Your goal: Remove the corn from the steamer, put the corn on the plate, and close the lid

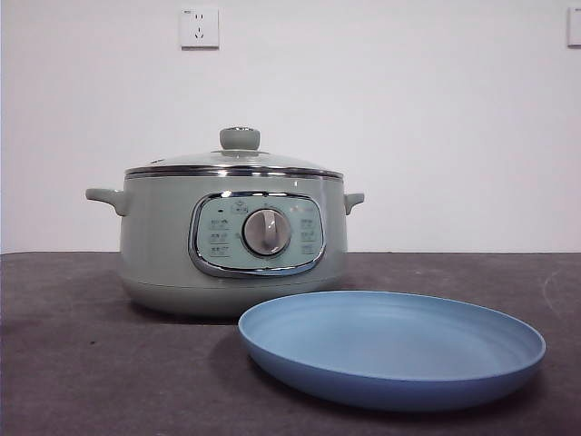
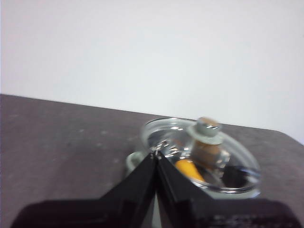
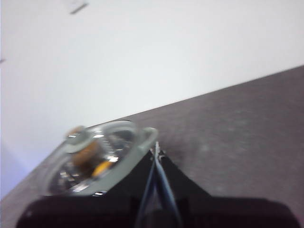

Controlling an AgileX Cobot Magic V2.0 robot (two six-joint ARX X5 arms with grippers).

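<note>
Blue plate (image 1: 392,350) on dark grey table (image 1: 73,363), lidded steamer (image 1: 231,241) behind — white wall (image 1: 408,109), both jaws together.

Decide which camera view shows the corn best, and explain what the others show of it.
The left wrist view: the corn shows as a yellow-orange shape through the lid. The right wrist view gives only a blurred yellow patch. The front view hides it inside the steamer.
</note>
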